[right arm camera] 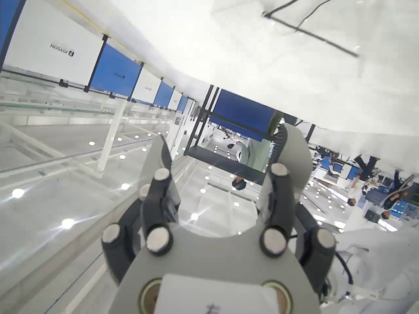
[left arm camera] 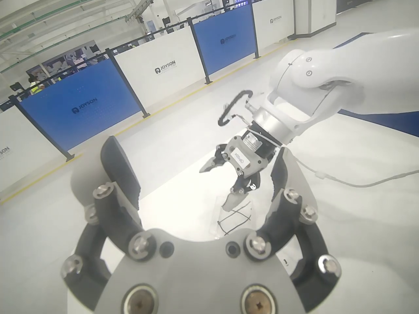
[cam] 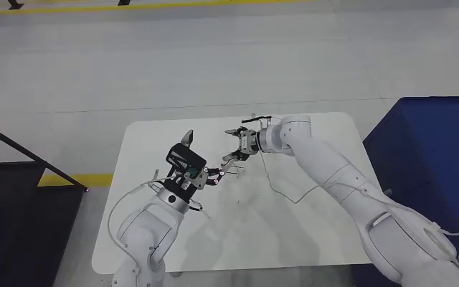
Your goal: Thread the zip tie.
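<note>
Black and thin, the zip tie (left arm camera: 234, 218) lies loose on the white bench (cam: 287, 237), apparently on or against a clear plastic piece (left arm camera: 214, 209), near the centre of the top view and just below the right pincer (right arm camera: 226, 135). Its strap looks bent back into an open angle, though I cannot tell if it is threaded. The right pincer hangs just above the tie with its jaws apart and holds nothing. One fingertip points down close to the strap, though I cannot tell if it touches. The left pincer (left arm camera: 196, 148) sits left of centre in the top view, a little apart from the tie, facing the right one with its jaws spread wide and also empty. By my reading the job is at its end: the pincers have let the tie go, and the right one is opening to withdraw. The next move is for the right pincer to draw away to the right, open, leaving the tie on the bench. The other must then take the tail and line its tip up with the small slot, a fine alignment on a limp, slippery strap.
</note>
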